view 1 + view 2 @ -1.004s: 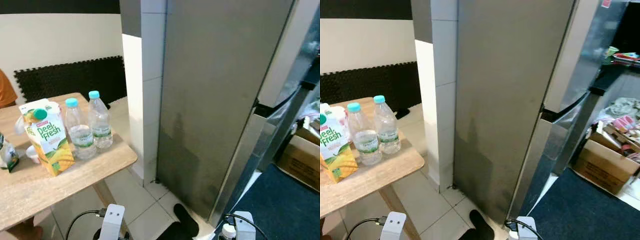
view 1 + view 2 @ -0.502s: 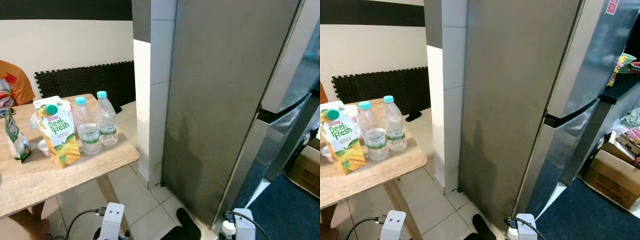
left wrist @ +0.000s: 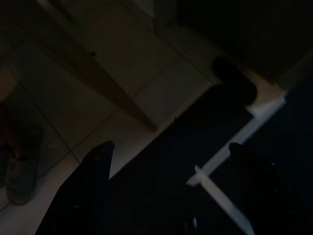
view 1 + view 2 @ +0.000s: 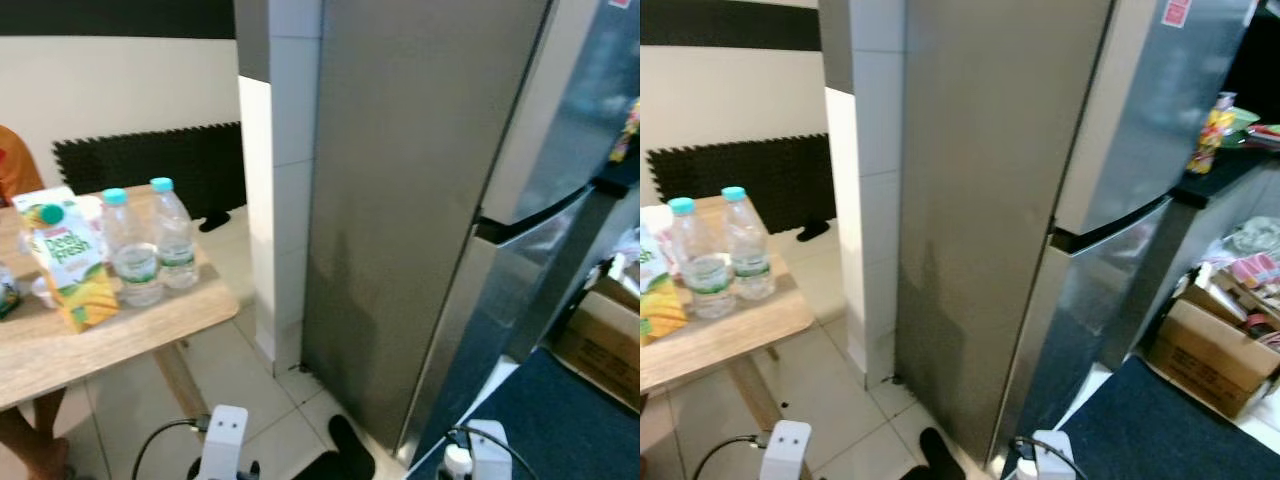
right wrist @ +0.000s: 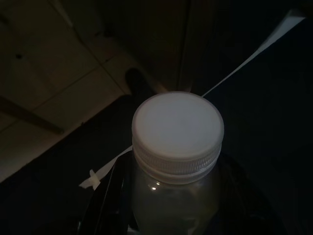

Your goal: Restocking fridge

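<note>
Tiled floor fronts the closed fridge; right gripper at 5 o'clock pinches a white-capped bottle; left gripper hangs spread.

Pale floor tiles meet a dark blue rug near right, a white tiled pillar centre, and black foam matting on the far-left wall.
</note>
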Tool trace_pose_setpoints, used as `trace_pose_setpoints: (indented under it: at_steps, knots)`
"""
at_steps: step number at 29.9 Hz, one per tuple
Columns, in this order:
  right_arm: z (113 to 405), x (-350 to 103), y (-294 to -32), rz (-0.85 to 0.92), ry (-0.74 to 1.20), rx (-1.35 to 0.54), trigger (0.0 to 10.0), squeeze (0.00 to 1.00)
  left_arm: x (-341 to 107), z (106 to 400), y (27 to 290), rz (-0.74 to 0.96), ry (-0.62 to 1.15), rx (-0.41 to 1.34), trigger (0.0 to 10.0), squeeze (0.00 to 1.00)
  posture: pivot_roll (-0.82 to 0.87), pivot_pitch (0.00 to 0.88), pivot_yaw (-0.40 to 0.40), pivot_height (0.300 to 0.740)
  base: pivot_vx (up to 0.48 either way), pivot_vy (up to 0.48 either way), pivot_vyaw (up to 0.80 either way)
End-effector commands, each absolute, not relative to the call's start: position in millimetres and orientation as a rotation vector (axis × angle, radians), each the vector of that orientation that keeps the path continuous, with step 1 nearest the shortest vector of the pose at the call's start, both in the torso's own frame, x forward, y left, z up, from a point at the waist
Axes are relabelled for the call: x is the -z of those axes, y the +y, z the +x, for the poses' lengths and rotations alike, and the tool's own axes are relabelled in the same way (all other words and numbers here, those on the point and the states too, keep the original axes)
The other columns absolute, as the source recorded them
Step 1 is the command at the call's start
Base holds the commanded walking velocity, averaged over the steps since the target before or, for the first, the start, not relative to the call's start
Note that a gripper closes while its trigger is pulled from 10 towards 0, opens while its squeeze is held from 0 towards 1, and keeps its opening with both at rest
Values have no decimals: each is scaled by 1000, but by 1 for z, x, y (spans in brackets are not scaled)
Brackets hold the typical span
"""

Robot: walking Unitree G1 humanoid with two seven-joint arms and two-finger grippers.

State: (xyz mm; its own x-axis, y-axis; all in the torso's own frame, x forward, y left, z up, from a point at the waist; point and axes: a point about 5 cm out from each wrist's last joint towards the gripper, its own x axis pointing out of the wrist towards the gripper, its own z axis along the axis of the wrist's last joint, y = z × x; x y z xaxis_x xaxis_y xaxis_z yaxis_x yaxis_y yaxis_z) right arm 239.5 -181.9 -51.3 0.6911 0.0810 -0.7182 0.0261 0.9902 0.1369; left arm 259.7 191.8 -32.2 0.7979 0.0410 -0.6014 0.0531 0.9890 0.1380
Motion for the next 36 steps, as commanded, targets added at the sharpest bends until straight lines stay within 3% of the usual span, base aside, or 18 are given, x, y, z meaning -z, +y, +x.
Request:
trace_pose_setpoints:
  at_steps: [1, 16, 36]
  knots:
    - [242, 49, -186, 141, 796, -16, 10000, 0, 36, 255, 192, 145, 668, 6, 10000, 0, -82, 51, -52, 740, 0, -315, 0]
    - [242, 49, -186, 138, 798, -18, 10000, 0, 37, 254, 192, 147, 670, 4, 10000, 0, -82, 50, -52, 740, 0, -312, 0]
    - [244, 48, -185, 134, 796, -29, 10000, 0, 37, 254, 194, 135, 677, -23, 10000, 0, -77, 48, -59, 740, 0, 0, 0]
